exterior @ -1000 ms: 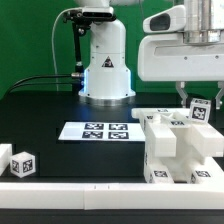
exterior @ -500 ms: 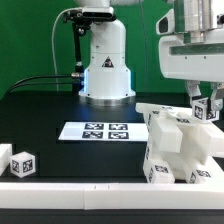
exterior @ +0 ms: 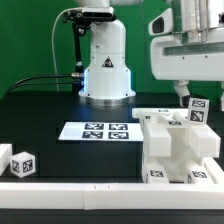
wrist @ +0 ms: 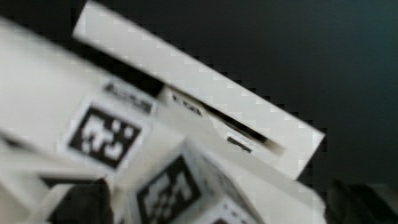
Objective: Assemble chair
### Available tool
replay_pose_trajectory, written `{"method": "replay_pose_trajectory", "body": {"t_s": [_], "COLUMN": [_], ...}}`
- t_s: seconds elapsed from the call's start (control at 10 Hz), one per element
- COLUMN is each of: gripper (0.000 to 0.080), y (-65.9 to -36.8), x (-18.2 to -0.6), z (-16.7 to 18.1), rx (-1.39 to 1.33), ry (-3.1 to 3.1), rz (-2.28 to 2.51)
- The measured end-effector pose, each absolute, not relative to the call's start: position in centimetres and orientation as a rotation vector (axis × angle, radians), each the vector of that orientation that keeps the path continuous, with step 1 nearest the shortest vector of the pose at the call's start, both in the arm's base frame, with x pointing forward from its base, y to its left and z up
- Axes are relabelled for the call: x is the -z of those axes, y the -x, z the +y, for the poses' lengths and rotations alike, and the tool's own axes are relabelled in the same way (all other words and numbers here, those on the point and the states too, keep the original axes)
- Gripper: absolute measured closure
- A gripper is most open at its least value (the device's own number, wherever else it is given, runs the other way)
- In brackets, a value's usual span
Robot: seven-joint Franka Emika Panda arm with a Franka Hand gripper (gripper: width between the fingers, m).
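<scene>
While the arm hangs over the table at the exterior view's right, its gripper sits just above the far end of the chair. One dark finger shows there. The jaws stand apart.

The chair is a blocky white stack of joined parts with square tags. It rests on the black table at the near right, and one tagged piece rises from its far right corner, just beside the finger. The wrist view is blurred and shows both dark fingertips and white tagged surfaces of the chair close up against the dark table.

The marker board lies flat near the middle, in front of the robot base. A small tagged cube sits at the near left, well apart from the chair.
</scene>
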State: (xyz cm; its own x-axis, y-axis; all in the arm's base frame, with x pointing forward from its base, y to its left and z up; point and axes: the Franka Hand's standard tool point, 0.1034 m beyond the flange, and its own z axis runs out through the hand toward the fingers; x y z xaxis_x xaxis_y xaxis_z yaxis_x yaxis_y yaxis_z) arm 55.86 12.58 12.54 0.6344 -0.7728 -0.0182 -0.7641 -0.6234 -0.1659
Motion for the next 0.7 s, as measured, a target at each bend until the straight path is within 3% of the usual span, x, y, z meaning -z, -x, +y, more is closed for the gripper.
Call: {"method": "replay_pose_trajectory", "body": {"t_s": [0.5, 0.7], "gripper": [0.0150, 0.0150], "y": [-55.99, -55.87], "x": [-12.37, -11.95], "z": [12.48, 12.14], "rx": [0.133, 0.120], "ry": [2.953, 2.949], "rz": [0.596, 0.636]}}
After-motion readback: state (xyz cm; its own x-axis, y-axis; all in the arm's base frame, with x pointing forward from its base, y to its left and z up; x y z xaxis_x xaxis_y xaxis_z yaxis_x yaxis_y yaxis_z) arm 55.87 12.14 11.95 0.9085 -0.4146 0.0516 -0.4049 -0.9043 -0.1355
